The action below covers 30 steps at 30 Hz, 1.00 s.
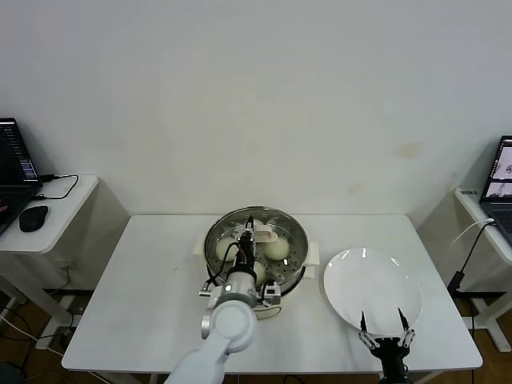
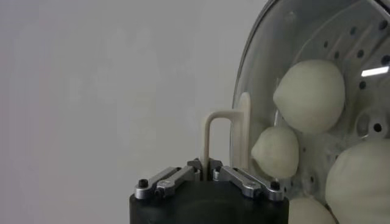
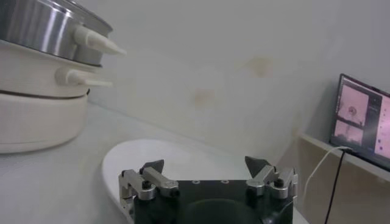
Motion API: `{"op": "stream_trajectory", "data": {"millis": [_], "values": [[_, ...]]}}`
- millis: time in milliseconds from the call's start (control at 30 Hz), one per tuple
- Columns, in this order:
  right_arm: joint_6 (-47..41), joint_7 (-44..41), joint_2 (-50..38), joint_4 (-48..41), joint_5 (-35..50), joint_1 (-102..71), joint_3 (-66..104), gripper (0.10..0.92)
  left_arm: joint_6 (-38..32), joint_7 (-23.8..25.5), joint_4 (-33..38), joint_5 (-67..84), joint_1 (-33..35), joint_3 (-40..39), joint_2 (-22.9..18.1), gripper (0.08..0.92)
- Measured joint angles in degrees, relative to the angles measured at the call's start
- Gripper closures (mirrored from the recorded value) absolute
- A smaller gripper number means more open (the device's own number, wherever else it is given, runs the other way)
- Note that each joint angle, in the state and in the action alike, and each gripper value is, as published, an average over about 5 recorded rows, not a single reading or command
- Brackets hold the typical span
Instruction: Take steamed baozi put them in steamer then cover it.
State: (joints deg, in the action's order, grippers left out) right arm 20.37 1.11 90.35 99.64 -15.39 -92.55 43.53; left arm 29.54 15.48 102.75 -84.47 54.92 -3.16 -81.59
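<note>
The steamer (image 1: 298,244) stands mid-table on its cream base (image 3: 36,119). Several steamed baozi (image 1: 277,250) lie on its perforated floor, seen through a glass lid (image 2: 256,67) that rests over the pot. My left gripper (image 1: 250,230) reaches forward over the steamer, shut on the lid's cream loop handle (image 2: 210,137). In the left wrist view the left gripper (image 2: 206,171) has one jaw on each side of that handle, with baozi (image 2: 311,96) behind the glass. My right gripper (image 1: 385,324) waits open and empty at the white plate's (image 1: 372,288) near edge.
The white plate (image 3: 152,155) lies bare to the right of the steamer. Side tables flank the work table, one with a laptop and mouse (image 1: 34,217) on the left and one with a laptop (image 1: 500,180) and cable on the right.
</note>
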Motion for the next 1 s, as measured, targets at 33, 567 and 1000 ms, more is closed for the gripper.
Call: {"op": "stream_trajectory", "data": {"millis": [33,567,1000], "values": [[0.0,0.0,0.0,0.0,0.0,0.0,0.0,0.203,0.0,-0.1,0.2,0.1,0.1,0.0,0.1,0.710],[-0.2,-0.1,0.0,0.1,-0.6,-0.5,-0.6,0.203,-1.4,-5.9,13.0,11.9,9.3,3.4,6.1,0.253],[-0.7,-0.6,-1.5,2.7,1.5,-2.9,-2.3,0.203,-21.2,-23.4,21.8,58.0,30.6,19.4,11.9,0.177]]}}
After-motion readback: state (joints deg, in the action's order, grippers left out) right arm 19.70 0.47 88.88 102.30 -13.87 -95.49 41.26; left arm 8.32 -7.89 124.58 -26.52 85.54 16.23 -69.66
